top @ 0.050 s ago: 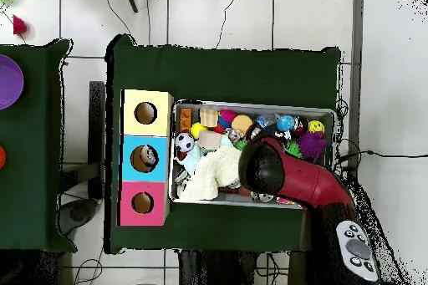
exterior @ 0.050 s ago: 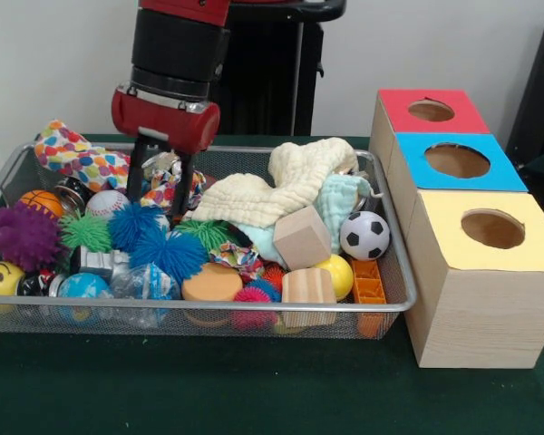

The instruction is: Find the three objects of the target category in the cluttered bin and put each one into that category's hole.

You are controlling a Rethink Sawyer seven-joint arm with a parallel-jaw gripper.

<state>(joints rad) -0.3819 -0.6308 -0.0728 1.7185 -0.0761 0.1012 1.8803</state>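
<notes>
Gripper [exterior @ 0.050 s ago: 160, 178] fingers spread, reaching into the bin [exterior @ 0.050 s ago: 394, 272] near its back rim over crumpled patterned cloth [exterior @ 0.050 s ago: 174, 186]; risk: snagging the cloth instead of a target.

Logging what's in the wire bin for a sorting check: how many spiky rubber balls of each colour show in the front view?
Purple spiky ball: 1
Green spiky balls and: 2
Blue spiky balls and: 3
Pink spiky ball: 1
Red spiky ball: 1
Total: 8 visible; others may lie hidden under the cloths or the claw.
</notes>
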